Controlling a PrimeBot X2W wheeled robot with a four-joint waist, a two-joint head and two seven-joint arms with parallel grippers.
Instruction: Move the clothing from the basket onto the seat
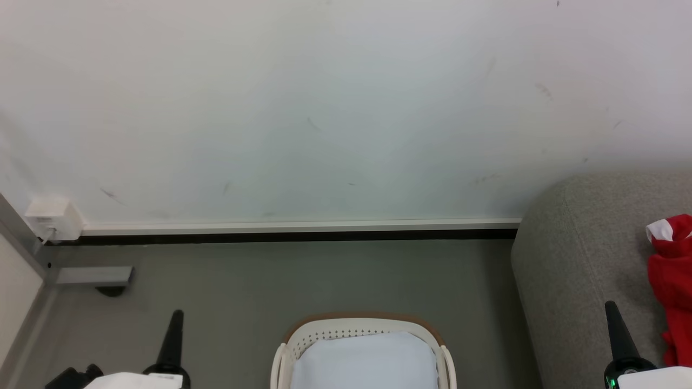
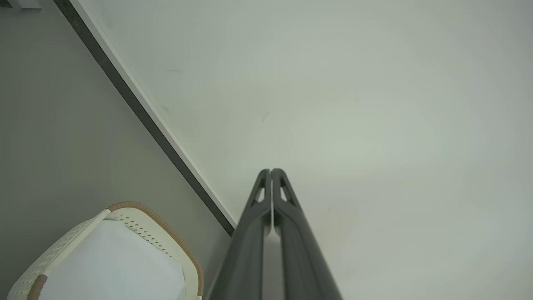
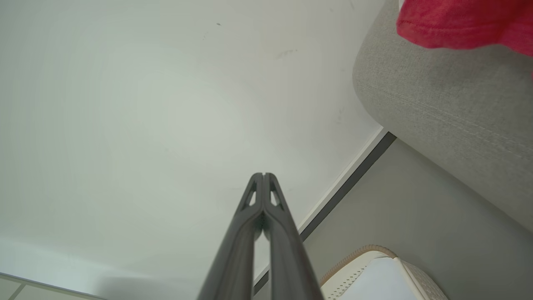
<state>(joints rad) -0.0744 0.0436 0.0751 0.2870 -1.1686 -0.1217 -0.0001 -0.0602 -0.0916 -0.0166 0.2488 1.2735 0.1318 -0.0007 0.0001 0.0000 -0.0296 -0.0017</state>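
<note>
The seat (image 1: 584,259) is coarse grey woven cloth with stitched seams; the clothing (image 1: 673,281) is soft matt red fabric. The basket (image 1: 335,335) is smooth cream plastic, perforated, with a pale cloth liner (image 1: 365,362). The floor (image 1: 324,275) looks matt grey.

Pale wall (image 1: 324,108) w/ faint scuffs, upper part of head view. White skirting (image 1: 297,225) along its base, dark strip (image 1: 281,235) just under. Grey floor (image 1: 243,281) below. Far left: white box (image 1: 53,217) on wall at skirting's end, thin cable at its lower corner. Just below, grey bar (image 1: 94,275) sticking out from pale panel (image 1: 16,292), dark foot (image 1: 111,292) under bar.
</note>
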